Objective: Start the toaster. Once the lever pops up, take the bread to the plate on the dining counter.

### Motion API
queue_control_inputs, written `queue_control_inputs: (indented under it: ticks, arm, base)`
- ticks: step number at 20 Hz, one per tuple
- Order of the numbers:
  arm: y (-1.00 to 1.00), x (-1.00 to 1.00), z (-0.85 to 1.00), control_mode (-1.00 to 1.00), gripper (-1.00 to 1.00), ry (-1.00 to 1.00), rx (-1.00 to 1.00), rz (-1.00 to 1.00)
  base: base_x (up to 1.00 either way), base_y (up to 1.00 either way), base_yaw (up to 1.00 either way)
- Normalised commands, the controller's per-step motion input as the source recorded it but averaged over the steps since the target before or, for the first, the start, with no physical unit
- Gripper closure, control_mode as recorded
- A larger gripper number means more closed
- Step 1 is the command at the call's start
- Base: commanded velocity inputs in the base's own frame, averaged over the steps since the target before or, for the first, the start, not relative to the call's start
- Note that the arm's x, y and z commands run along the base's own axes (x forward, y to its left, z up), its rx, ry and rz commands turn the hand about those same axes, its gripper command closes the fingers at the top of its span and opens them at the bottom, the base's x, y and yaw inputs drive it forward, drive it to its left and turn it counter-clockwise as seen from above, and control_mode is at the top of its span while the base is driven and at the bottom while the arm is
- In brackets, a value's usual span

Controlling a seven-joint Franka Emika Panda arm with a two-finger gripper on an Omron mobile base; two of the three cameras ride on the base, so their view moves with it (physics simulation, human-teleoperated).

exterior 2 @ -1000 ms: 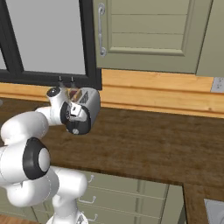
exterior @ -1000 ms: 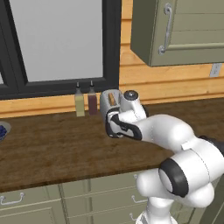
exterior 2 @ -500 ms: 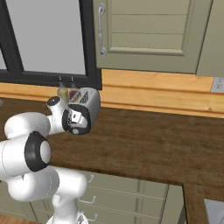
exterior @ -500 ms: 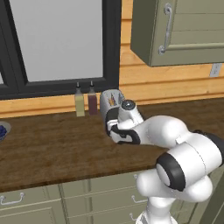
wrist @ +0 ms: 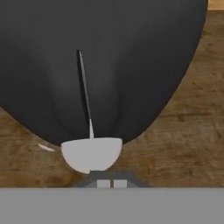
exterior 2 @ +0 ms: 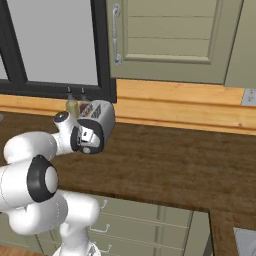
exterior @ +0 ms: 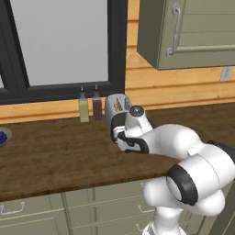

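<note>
Dark wood desk [exterior 2: 165, 165] lies bare to the toaster's right. The toaster [exterior 2: 100, 116] stands near the back wall, two bottles [exterior: 90, 104] just beside it. The pincer [wrist: 109, 181], fingers pressed together, sits against its black end face.

The dark wood tabletop [exterior: 55, 156] carries the toaster [exterior: 115, 110] and two bottles [exterior: 90, 106] along its back edge, and what may be a bowl [exterior: 3, 137] at its left edge.
</note>
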Motion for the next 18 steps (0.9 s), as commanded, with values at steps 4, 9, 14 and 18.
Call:
queue_control_inputs:
  ticks: [4, 9, 14, 18]
  arm:
    - [0.00, -0.33, 0.80, -1.00, 1.00, 0.00, 0.01, 0.00]
    - [-0.01, -0.32, 1.00, -1.00, 1.00, 0.00, 0.00, -0.01]
    - [0.00, -0.11, 1.00, -1.00, 1.00, -0.03, -0.02, 0.07]
    - [0.08, 0.00, 1.00, -1.00, 1.00, -0.07, -0.08, 0.18]
  base:
    - [0.00, 0.00, 0.00]
    - [0.00, 0.00, 0.00]
    - [0.00, 0.00, 0.00]
    - [0.00, 0.00, 0.00]
